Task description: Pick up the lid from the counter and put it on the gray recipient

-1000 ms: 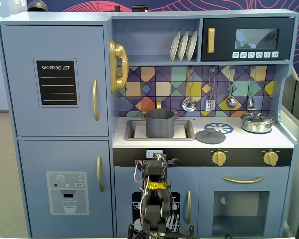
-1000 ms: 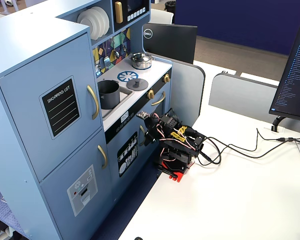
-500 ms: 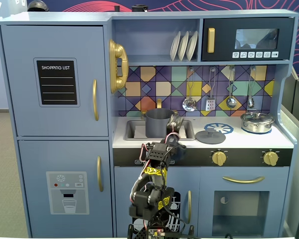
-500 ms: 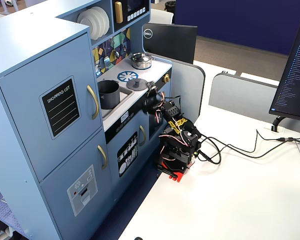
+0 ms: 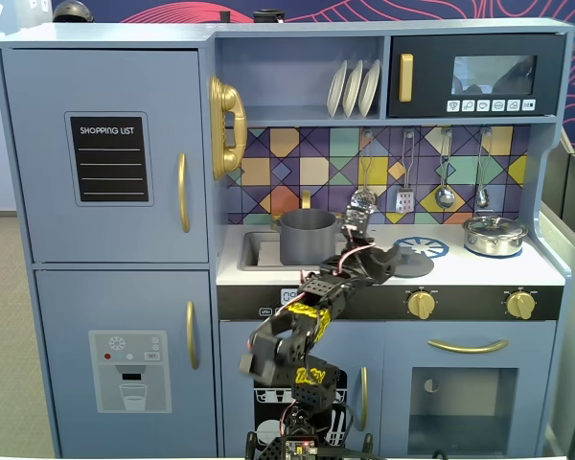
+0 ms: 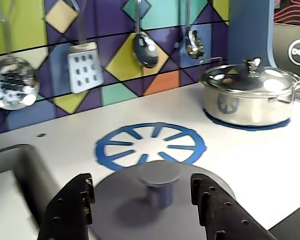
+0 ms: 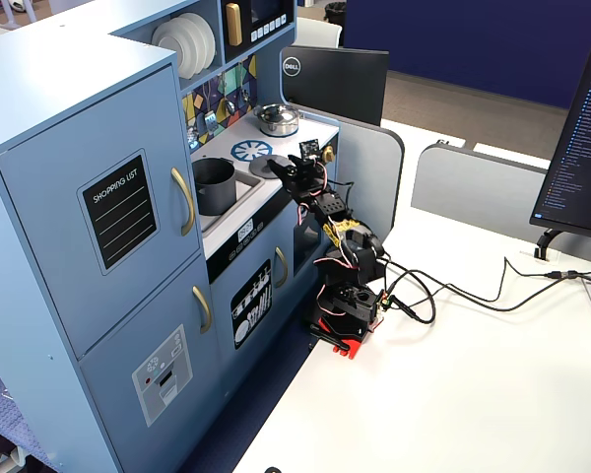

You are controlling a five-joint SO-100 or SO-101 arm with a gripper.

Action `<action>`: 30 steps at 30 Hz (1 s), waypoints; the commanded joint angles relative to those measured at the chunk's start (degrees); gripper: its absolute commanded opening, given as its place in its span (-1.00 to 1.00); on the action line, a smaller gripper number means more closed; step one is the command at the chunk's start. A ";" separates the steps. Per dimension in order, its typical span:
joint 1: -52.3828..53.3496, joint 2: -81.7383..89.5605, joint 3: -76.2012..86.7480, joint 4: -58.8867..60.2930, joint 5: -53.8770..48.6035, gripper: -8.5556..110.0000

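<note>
The dark-gray lid (image 6: 155,210) with its central knob (image 6: 160,176) lies flat on the white counter, just in front of the blue burner ring. My gripper (image 6: 142,192) is open, its two black fingers (image 6: 72,205) on either side of the knob, over the lid, not touching the knob. In a fixed view the lid (image 5: 414,262) lies right of the gray pot (image 5: 309,235), which stands in the sink, and the gripper (image 5: 388,257) reaches over the counter edge. In another fixed view the pot (image 7: 214,184), lid (image 7: 267,165) and gripper (image 7: 284,169) show as well.
A shiny silver pot with lid (image 6: 250,95) stands on the right burner. Utensils (image 6: 83,60) hang on the tiled back wall. The sink (image 6: 15,190) lies left of the lid. A monitor (image 7: 335,79) stands beside the kitchen.
</note>
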 commanded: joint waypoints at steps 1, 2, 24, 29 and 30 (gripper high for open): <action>1.58 -6.77 -3.43 -6.94 -0.35 -0.55; 1.67 -8.26 -4.22 -7.29 0.18 -0.54; -0.44 -34.98 -24.52 -8.00 -0.09 -0.59; -0.70 -38.67 -26.72 -8.96 -0.26 -0.61; -0.79 -39.20 -26.81 -9.32 -0.35 -0.62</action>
